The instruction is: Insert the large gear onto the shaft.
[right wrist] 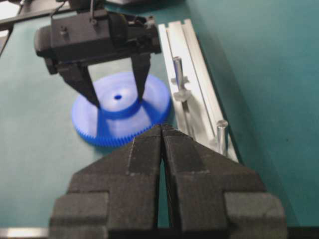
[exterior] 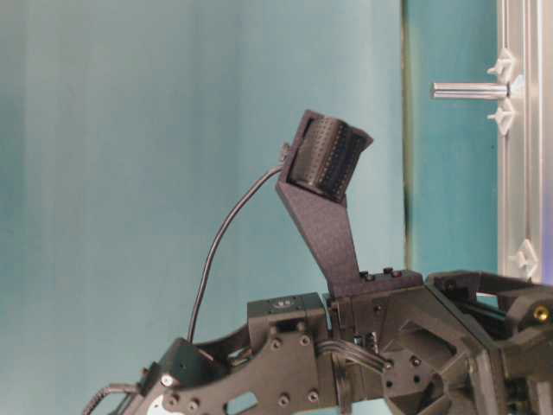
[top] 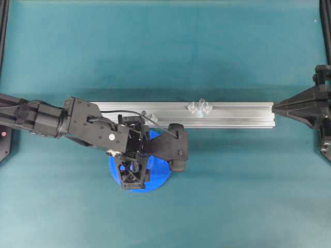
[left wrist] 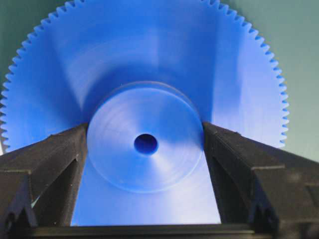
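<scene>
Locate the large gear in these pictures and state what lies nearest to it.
The large gear lies flat on the teal table, left of centre overhead, just in front of the aluminium rail; the left gripper straddles its raised hub.

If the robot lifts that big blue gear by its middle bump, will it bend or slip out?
The blue gear looks like thick solid plastic, so it probably stays stiff. Its round hub looks smooth and glossy, so it might slip or twist between the left gripper's fingers. Lying flat on the table, it shouldn't roll.

Bright-blue large gear point(left wrist: 149, 74), silver rail point(top: 232, 114), teal table point(top: 207, 46).
</scene>
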Controlling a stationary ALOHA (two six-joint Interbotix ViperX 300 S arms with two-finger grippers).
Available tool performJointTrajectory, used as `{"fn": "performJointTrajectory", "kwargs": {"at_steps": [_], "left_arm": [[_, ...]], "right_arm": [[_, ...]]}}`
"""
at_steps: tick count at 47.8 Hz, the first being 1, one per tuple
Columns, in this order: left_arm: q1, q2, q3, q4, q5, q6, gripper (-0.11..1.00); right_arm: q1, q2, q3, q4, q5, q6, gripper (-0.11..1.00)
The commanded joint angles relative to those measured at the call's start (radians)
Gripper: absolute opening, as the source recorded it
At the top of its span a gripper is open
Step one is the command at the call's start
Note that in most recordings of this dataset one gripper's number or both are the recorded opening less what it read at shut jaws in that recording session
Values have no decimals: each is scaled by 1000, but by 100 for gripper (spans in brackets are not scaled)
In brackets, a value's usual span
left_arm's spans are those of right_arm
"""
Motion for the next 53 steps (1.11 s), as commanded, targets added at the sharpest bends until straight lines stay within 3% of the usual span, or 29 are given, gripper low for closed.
{"fn": "performJointTrajectory", "kwargs": {"at_steps": [1, 17, 34, 45, 53], "left_arm": [[2, -48, -49, 2, 32, 3, 76], [3, -72, -179, 2, 155, 44, 76], [60, -72, -393, 3, 390, 166, 76], [132, -61, -483, 3, 400, 230, 76], [178, -43, -535, 3, 405, 314, 76]], "right_arm": [[-2, 0, -9, 2, -12, 9, 7], [-2, -15, -8, 2, -5, 9, 7], [-2, -15, -8, 0, -3, 9, 7], [-2, -15, -6, 0, 0, 9, 7], [-2, -15, -6, 0, 2, 9, 7]]}}
